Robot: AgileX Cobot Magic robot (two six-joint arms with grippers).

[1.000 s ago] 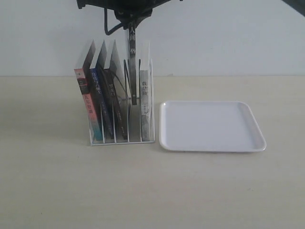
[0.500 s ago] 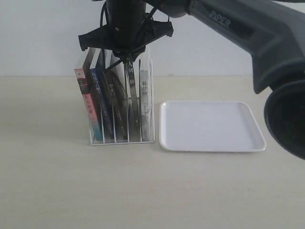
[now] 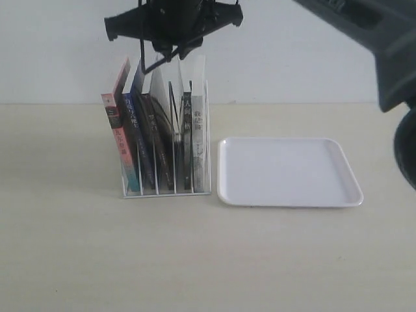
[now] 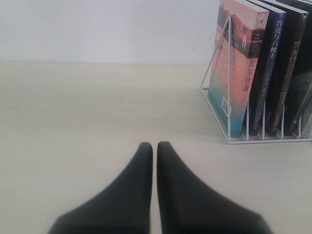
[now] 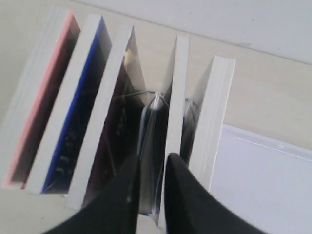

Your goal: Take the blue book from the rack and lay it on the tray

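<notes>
The blue book point(image 3: 134, 140) stands second from the left in the white wire rack point(image 3: 166, 193), its dark blue spine facing out. It also shows in the left wrist view as the blue book point(image 4: 272, 63) and from above as the blue book point(image 5: 78, 105). My right gripper point(image 3: 173, 49) hovers over the rack's middle slots. Seen from the wrist, the right gripper point(image 5: 152, 158) is slightly open above a black-spined book point(image 3: 186, 136), holding nothing. The white tray point(image 3: 289, 172) lies right of the rack. My left gripper point(image 4: 155, 146) is shut and low over the table, left of the rack point(image 4: 214, 92).
A pink-and-teal-spined book point(image 3: 117, 143) stands in the leftmost slot, and black-spined books point(image 3: 156, 140) and a white one point(image 3: 198, 136) fill the others. The right arm point(image 3: 364, 32) crosses the upper right. The tray point(image 5: 263, 180) lies beside the rack.
The black-spined book that the right gripper held above the rack has gone down into its slot. The gripper has let it go and stands just above the books.
</notes>
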